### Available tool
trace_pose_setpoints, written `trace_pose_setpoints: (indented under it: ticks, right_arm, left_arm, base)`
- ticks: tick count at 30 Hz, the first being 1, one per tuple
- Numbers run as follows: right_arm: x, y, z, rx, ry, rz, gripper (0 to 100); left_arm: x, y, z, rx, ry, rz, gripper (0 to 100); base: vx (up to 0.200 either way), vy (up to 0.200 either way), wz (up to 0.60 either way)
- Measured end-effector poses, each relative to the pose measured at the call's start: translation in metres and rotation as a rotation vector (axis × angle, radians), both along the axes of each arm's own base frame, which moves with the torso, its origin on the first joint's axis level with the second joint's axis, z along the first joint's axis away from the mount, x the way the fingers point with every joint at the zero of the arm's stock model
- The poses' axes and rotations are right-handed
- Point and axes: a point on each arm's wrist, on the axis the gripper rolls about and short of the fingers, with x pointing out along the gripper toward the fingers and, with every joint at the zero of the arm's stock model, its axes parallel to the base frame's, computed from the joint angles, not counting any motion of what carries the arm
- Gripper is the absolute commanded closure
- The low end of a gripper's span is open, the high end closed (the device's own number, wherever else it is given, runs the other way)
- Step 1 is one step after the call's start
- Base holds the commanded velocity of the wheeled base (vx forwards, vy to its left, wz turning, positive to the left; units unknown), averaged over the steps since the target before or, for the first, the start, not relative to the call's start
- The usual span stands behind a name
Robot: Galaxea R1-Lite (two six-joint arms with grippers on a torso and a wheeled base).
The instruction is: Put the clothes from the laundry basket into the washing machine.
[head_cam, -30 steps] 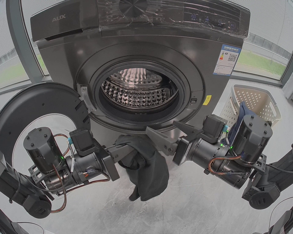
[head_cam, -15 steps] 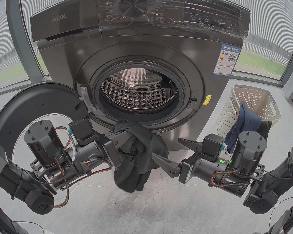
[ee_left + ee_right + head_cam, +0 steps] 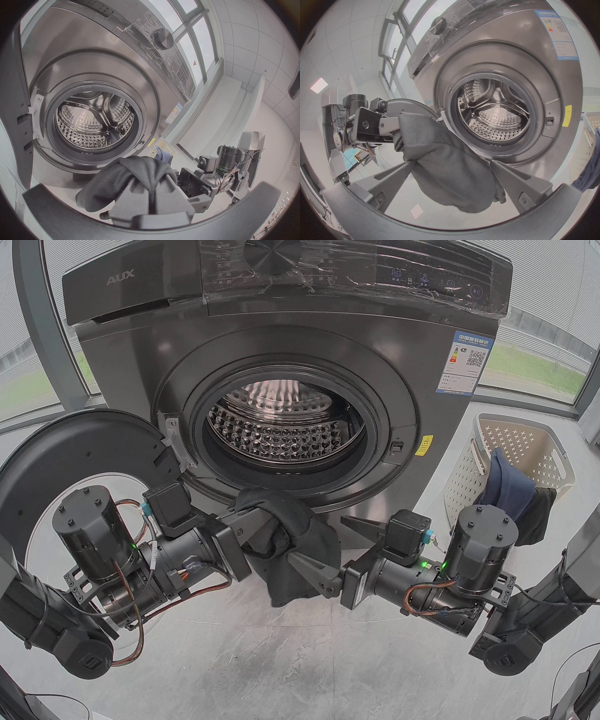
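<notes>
One dark garment (image 3: 306, 540), bunched, hanging limp

Left pincer (image 3: 265, 521) clamped shut, right pincer (image 3: 317, 538) spread open, arms pointing inward

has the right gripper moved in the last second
Yes. The right gripper has shifted left and down, away from the laundry basket, toward the dark garment.
</notes>
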Motion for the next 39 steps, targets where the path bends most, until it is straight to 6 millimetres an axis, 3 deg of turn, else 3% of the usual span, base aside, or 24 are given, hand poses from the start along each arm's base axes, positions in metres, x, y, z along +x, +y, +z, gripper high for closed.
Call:
trace_pose_setpoints:
  ticks: [13,21,29,39]
  right_arm:
    - [0.004,0.013,-0.010,-0.009,-0.013,0.081,0]
    - [0.005,0.010,-0.021,-0.056,-0.002,0.075,0]
    - [0.026,0.023,-0.012,-0.014,-0.047,0.045,0]
    - [0.041,0.036,-0.018,-0.024,-0.041,0.037,0]
  left_arm:
    - [0.004,-0.001,0.001,-0.003,-0.002,0.011,100]
    - [0.010,0.005,0.003,-0.009,-0.009,0.039,100]
    - [0.011,0.005,0.003,-0.012,-0.010,0.061,100]
    - [0.009,0.006,0.003,-0.013,-0.009,0.067,100]
  base:
    - [0.000,0.000,0.00]
    - [0.000,0.000,0.00]
    - [0.000,0.000,0.00]
    - [0.000,0.000,0.00]
